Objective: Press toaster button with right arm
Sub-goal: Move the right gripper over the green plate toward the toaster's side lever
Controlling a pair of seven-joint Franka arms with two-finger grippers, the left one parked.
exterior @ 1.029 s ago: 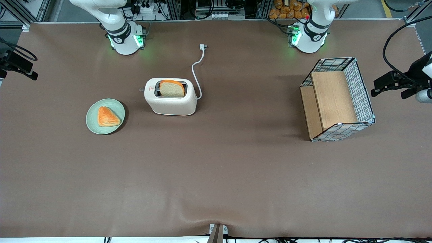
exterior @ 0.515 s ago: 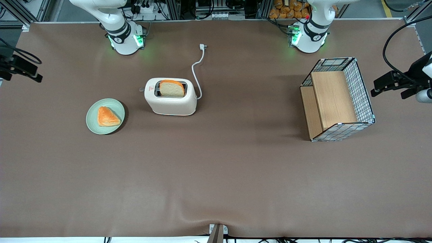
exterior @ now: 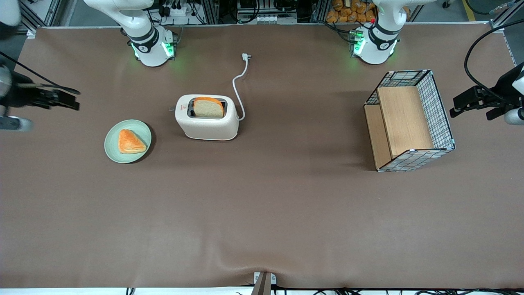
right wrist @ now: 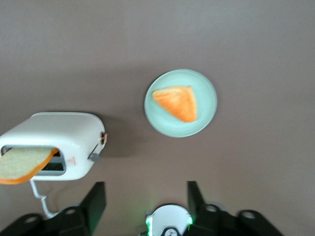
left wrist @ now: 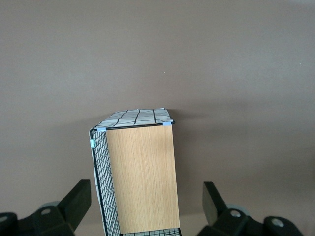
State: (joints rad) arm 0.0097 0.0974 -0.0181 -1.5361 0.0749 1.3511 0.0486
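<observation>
reaching inward from the front view's left edge, our right arm's gripper [exterior: 67, 101], fingers spread, has moved closer to the toaster [exterior: 207, 117] at upper centre-left; its button [exterior: 172, 109] remains unpressed.

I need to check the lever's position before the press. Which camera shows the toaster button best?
The right wrist view: the toaster button juts clearly from the toaster, with the open gripper apart from it. The front view shows only a tiny tab; the left wrist view shows none of it.
</observation>
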